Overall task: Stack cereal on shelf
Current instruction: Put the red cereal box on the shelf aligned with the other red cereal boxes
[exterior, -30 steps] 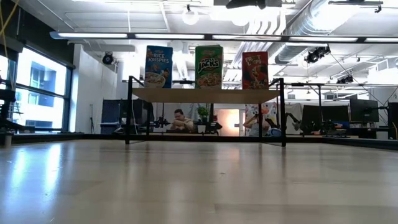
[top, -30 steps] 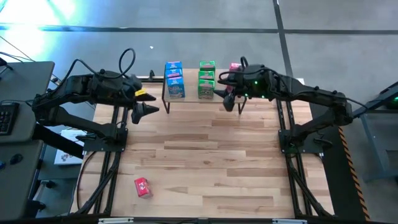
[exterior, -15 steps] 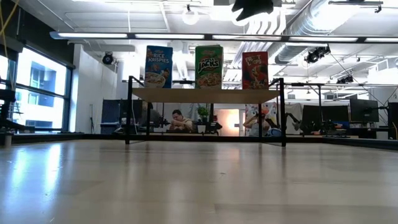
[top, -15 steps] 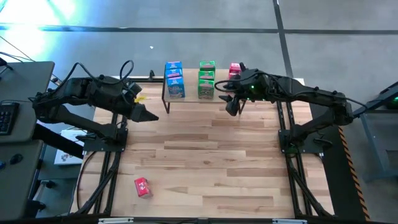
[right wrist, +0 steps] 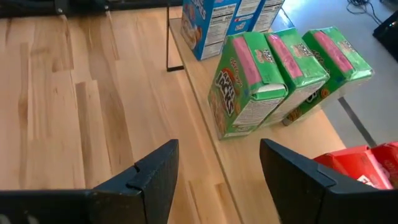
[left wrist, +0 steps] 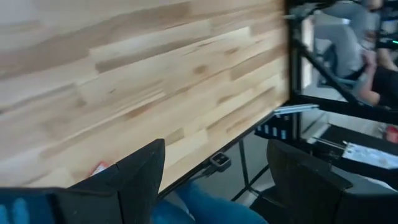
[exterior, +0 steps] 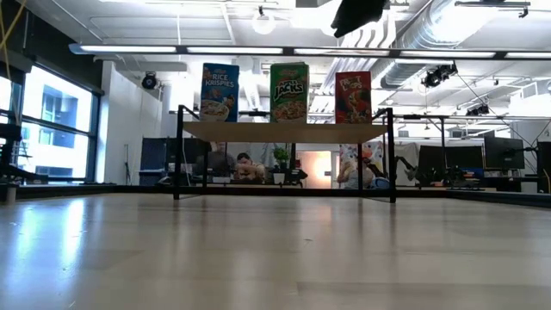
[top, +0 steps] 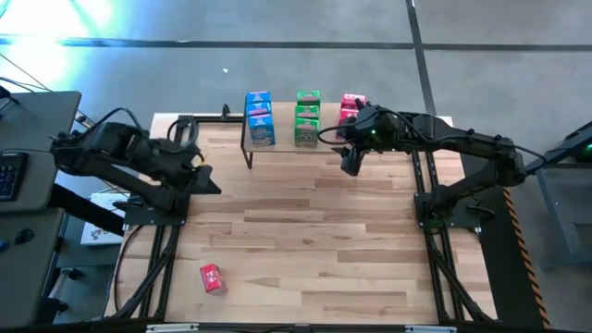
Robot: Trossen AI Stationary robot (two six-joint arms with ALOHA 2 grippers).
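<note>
The shelf (top: 282, 137) stands at the table's far edge, its light top on black legs (exterior: 284, 131). On it stand a row of blue boxes (top: 259, 117), a row of green boxes (top: 308, 117) and red boxes (top: 350, 104). One more red box (top: 213, 277) lies flat on the table near the near-left corner. My right gripper (top: 351, 165) hovers open in front of the shelf's right end; its wrist view shows the green boxes (right wrist: 280, 81), blue boxes (right wrist: 217, 22) and red boxes (right wrist: 364, 165). My left gripper (top: 209, 183) hangs open over the table's left part, its fingers (left wrist: 134, 171) apart.
Bare wooden tabletop (top: 314, 231) spreads between the shelf and the lone red box. Black arm frames run along both side edges (top: 166, 250). A desk with a keyboard (top: 9, 176) stands to the left. People sit in the room behind the shelf (exterior: 250, 168).
My left gripper has drawn back from in front of the shelf's left end, toward the table's left edge and a little nearer. My right gripper has shifted slightly right and toward the near side, away from the shelf. The boxes have stayed put.
</note>
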